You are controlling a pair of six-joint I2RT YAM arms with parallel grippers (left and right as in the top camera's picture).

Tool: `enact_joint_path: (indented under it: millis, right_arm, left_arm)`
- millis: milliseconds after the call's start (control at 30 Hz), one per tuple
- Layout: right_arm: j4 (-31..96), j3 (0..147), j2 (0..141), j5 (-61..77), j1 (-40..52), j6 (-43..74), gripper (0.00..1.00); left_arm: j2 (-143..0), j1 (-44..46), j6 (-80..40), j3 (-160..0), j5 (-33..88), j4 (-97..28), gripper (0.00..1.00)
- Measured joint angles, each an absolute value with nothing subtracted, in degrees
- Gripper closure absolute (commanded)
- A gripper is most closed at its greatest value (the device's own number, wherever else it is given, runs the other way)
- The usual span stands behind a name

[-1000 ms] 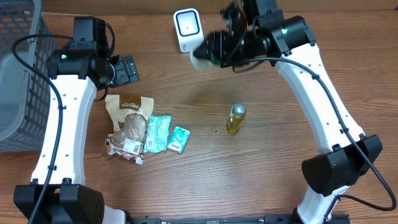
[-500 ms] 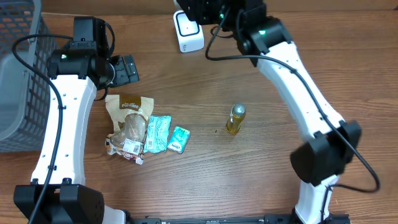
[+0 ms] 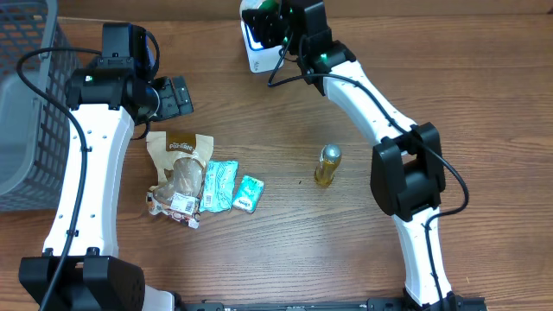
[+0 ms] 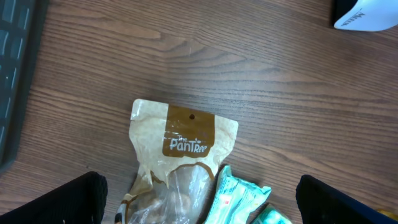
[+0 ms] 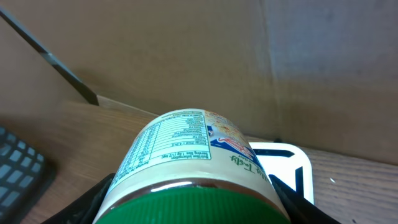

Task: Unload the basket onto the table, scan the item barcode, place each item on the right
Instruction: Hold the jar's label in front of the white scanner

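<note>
Green-lidded jar with a cream printed label (image 5: 186, 152) is held in the right gripper (image 5: 193, 208) at the far edge of the wooden table (image 3: 285, 250), close by the white barcode scanner (image 3: 257, 57). I cannot tell whether the two touch. The jaws pinch the jar from both sides, with a dark finger (image 5: 93, 199) at each flank near the lid. On the wrist view I read the nutrition panel facing up, with the scanner's white face just behind the jar.

Left gripper (image 4: 199, 205) hangs with jaws spread wide and nothing between them, above a brown paper snack bag with a clear window (image 4: 183, 140). Two teal foil packets (image 3: 220, 184) lie beside the bag. Well apart to the right, a small gold can with a silver top (image 3: 327, 166) stands upright. A grey mesh basket (image 3: 22, 104) sits at the left edge.
</note>
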State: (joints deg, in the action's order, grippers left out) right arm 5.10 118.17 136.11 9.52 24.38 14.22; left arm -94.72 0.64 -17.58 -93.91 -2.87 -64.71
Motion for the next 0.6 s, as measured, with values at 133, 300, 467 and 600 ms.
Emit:
enact_joint_path:
  millis: [133, 300, 467, 600]
  right_arm:
    - [1.7, 118.2, 138.1, 7.9, 24.4, 13.9, 0.93]
    - [-3.0, 118.2, 139.5, 5.3, 24.4, 14.1, 0.93]
    - [-6.6, 118.2, 140.4, 4.2, 24.4, 15.4, 0.93]
    - [-9.5, 118.2, 140.9, 3.6, 24.4, 15.9, 0.93]
  left_arm:
    - [-94.7, 0.6, -17.6, -93.9, -2.9, -64.7, 0.0]
    - [-94.7, 0.6, -17.6, -93.9, -2.9, -64.7, 0.0]
    - [-94.7, 0.6, -17.6, -93.9, -2.9, -64.7, 0.0]
    - [-94.7, 0.6, -17.6, -93.9, -2.9, -64.7, 0.01]
